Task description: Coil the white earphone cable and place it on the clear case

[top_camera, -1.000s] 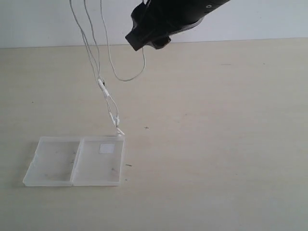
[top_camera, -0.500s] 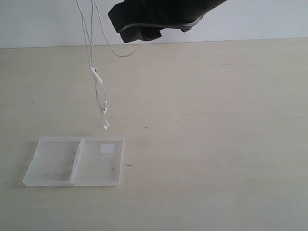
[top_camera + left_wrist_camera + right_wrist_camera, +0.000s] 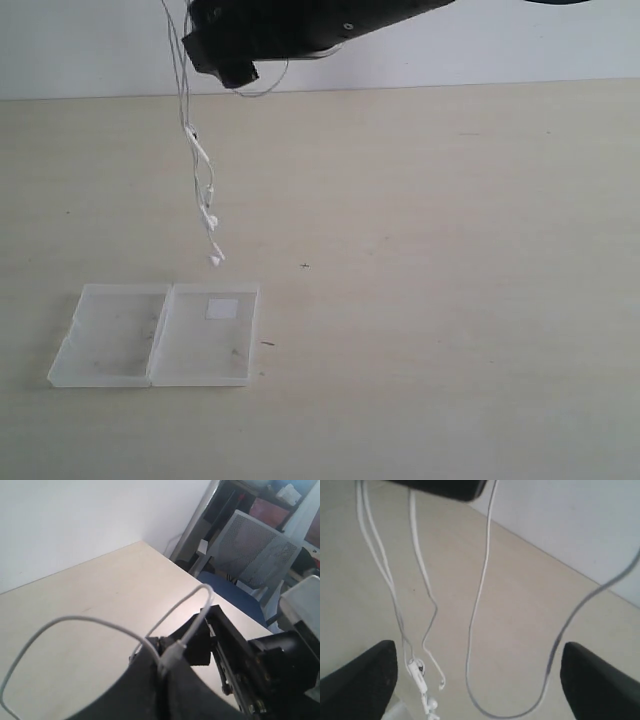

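Two claws in play, and only one has a grip: the left claw (image 3: 164, 656) is pressed together on the cable (image 3: 198, 160), up above the top of the exterior view. From there the cable drops in several loose strands, long axis close to vertical. The earbuds (image 3: 212, 252) dangle low over the table (image 3: 460, 300), near the case (image 3: 120, 345) on its stickered side; whether they touch down I can't tell. The case lies open and flat with nothing on it. The right claw (image 3: 480, 655) sits across on the left side, fingers spread wide, and the hanging strands run down through the gap between them, none pinched. So the right is the free claw, with the strands dead ahead of it. My read: the next catch closes on those vertical strands to gather a loop, and wire this thin could easily slip out.
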Robot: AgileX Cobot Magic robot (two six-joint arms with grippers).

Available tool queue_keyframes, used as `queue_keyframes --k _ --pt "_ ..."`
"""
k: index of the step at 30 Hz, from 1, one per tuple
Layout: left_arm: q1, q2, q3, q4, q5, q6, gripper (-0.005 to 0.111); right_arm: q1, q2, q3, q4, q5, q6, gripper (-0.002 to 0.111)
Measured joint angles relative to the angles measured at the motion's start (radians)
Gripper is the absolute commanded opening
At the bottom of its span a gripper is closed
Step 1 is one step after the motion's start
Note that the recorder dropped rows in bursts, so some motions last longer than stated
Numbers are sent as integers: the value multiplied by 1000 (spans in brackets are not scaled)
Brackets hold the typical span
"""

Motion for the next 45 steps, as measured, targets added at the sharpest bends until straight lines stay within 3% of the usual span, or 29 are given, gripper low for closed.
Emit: queue_keyframes --k 6,19,34,41,45 --pt "0 0 0 -11 -26 -2 0 0 9 0 116 -120 0 85" --pt "0 0 0 -84 -84 -15 0 0 30 0 144 -119 -107 96" --pt "0 0 0 -112 -84 -17 0 0 148 0 129 -398 -193 97" --pt "0 2 0 -110 -84 -17 0 0 146 0 129 -333 -197 97" --pt "0 33 -2 -70 -60 -17 0 0 75 0 127 -137 -225 97"
